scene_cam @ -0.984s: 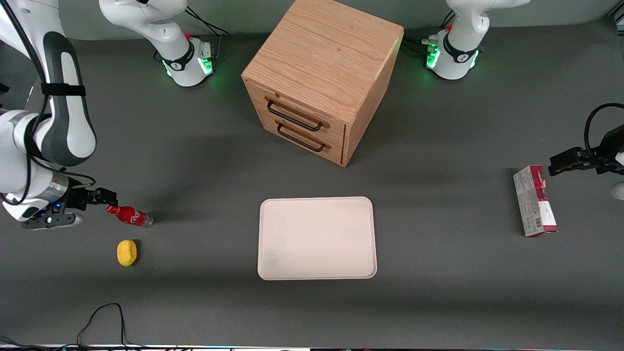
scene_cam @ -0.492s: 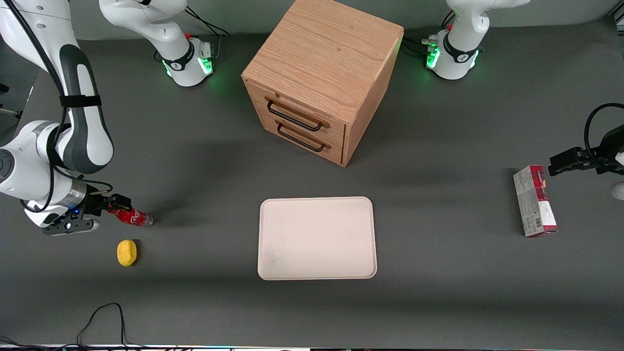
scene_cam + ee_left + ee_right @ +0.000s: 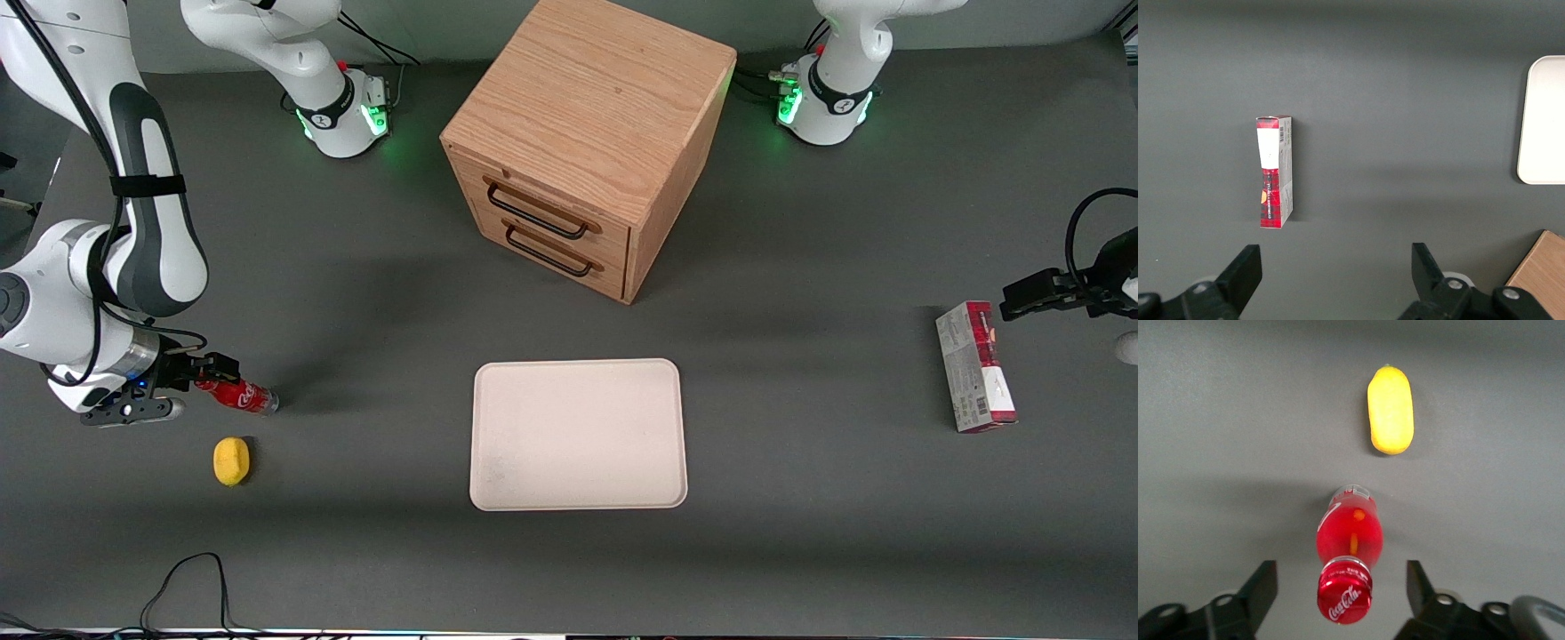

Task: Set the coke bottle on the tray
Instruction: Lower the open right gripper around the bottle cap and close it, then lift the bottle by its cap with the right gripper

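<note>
The bottle [image 3: 1349, 557] stands upright on the table [image 3: 373, 551], well apart from the tray [image 3: 578, 434] at its 9 o'clock. The end effector [image 3: 1341, 590] straddles the cap end, fingers wide, gripping nothing. Light, rigid, round — likely to tip over, so pinch the body.

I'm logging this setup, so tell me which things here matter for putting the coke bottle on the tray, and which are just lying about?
Job:
coke bottle, standing on the table
tray, nothing on it
claw, open, fingers astride the bottle's cap end

Lying about:
yellow lump beside the bottle
wooden drawer cabinet
red-and-white carton
</note>
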`<action>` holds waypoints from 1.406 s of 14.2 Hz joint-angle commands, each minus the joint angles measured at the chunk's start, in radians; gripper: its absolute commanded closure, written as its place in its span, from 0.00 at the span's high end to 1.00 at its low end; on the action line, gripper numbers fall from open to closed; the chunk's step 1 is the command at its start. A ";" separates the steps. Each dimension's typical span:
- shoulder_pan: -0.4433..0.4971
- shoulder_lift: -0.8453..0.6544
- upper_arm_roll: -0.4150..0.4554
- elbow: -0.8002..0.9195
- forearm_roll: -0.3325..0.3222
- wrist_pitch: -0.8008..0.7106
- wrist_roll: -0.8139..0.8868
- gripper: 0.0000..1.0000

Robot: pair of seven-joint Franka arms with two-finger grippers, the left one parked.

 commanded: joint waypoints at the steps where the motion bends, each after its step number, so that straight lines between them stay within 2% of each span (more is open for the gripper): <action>1: 0.006 -0.019 -0.009 -0.022 0.027 0.013 -0.015 0.00; 8: 0.009 -0.033 -0.009 0.007 0.027 -0.024 0.003 0.00; 11: 0.006 -0.044 -0.012 0.187 0.026 -0.270 0.029 0.00; 16: 0.006 -0.010 -0.012 0.663 0.012 -0.801 0.138 0.00; 18: 0.006 -0.003 -0.012 0.739 -0.016 -0.893 0.138 0.00; 20: 0.007 -0.001 -0.010 0.747 -0.017 -0.901 0.154 0.00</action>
